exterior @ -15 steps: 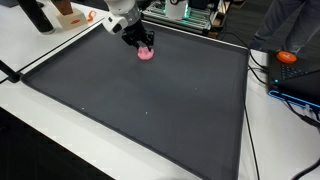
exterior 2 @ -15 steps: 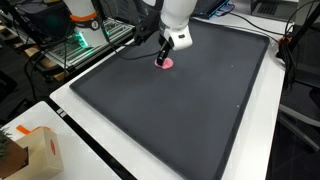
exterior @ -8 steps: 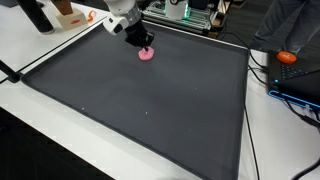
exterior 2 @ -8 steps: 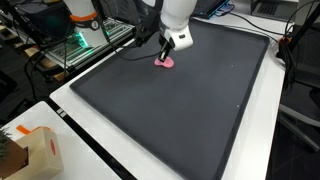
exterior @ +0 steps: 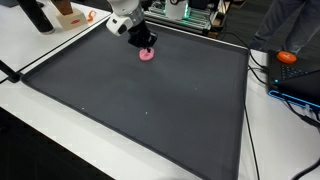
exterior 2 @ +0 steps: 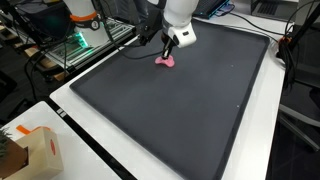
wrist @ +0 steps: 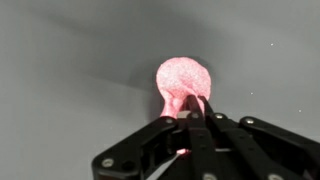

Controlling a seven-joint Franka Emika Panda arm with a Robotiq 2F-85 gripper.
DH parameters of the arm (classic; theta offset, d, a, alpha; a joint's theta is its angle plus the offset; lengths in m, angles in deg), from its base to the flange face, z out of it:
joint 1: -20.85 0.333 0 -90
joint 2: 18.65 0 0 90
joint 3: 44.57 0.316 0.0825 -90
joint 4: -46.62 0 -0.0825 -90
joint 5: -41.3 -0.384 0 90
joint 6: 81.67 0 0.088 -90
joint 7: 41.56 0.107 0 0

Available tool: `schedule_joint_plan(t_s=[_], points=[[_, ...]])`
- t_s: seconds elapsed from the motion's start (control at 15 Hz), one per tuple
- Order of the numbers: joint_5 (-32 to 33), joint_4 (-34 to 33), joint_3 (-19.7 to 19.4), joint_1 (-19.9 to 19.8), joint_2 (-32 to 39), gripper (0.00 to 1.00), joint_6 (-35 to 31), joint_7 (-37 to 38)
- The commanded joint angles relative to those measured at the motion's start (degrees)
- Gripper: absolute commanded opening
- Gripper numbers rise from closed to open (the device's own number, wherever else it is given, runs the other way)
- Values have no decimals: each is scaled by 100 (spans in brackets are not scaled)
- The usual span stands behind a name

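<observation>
Pink lump [wrist: 181, 78], pinched near its middle in the gripper [wrist: 193, 102]. Resting on the dark worktop [exterior: 150, 110].

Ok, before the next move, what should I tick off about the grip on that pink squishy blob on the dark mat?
1. Gripper closed on the pink soft rounded blob: ok, the fingertips pinch it near its middle.
2. Grip centred on the blob: roughly ok, it sticks out on both sides of the fingertips.
3. Blob lifted off the dark grey mat: no.
4. Blob inside the mat's border: ok in both exterior views.
5. Grip firm enough to hold: cannot tell.
</observation>
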Motion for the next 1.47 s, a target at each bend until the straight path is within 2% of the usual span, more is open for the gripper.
schedule_joint_plan(t_s=[0.0, 0.73, 0.8, 0.93, 1.27, 1.4], points=[[-198, 78, 109, -43, -134, 1, -206, -144], [-169, 195, 80, -10, -679, 1, -526, -106], [-208, 196, 83, -13, -703, 29, -533, -113], [-247, 179, 84, -15, -734, 34, -483, -131], [-338, 158, 80, 4, -793, 72, -429, -87], [-142, 225, 49, 81, -874, 87, -598, 25]])
